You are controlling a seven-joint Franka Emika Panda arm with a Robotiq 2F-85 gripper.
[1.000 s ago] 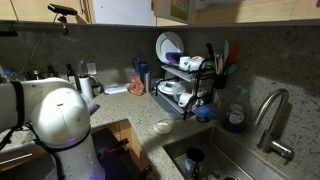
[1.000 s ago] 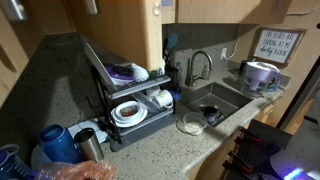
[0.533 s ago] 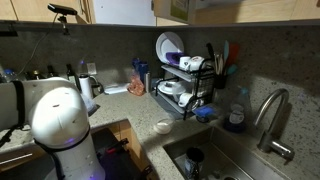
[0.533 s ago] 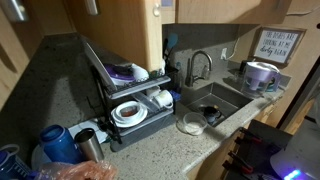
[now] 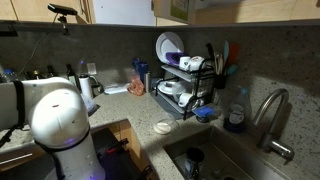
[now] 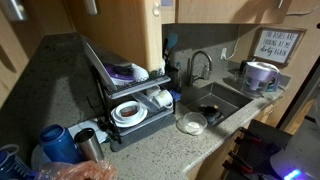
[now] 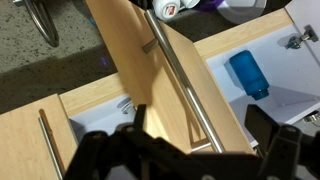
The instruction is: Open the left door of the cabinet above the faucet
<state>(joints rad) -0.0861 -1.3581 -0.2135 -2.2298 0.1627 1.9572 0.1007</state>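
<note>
Closest to the wrist camera, the tool (image 7: pixel 190 160) fills the bottom edge of the wrist view. Its dark fingers (image 7: pixel 100 150) are spread wide apart and hold nothing. Just past them the left door (image 7: pixel 150 70), a plain tan wooden panel, runs diagonally up the picture with a long steel bar handle (image 7: pixel 185 90) along it. It stands swung out from the cabinet front, and white interior shows on both sides of it. A blue bottle (image 7: pixel 248 72) stands in the compartment on the right side of the picture, with a hinge (image 7: pixel 297 38) beyond it. Only this view shows the tool. In an exterior view the arm (image 5: pixel 55 118) shows as a big white rounded joint low in the near corner, its upper links running out of frame, so its reach cannot be followed. Beyond it lies the speckled tabletop (image 5: pixel 120 105) with a small bowl (image 5: pixel 162 126), then the dish rack (image 5: pixel 185 85) stacked with plates and cups. The faucet (image 5: pixel 280 150) arches over the sink (image 6: pixel 225 100), well below the cabinet (image 5: pixel 260 10) at the top edge. A framed sign (image 6: pixel 277 45) leans on the far wall, seen in an exterior view only.
</note>
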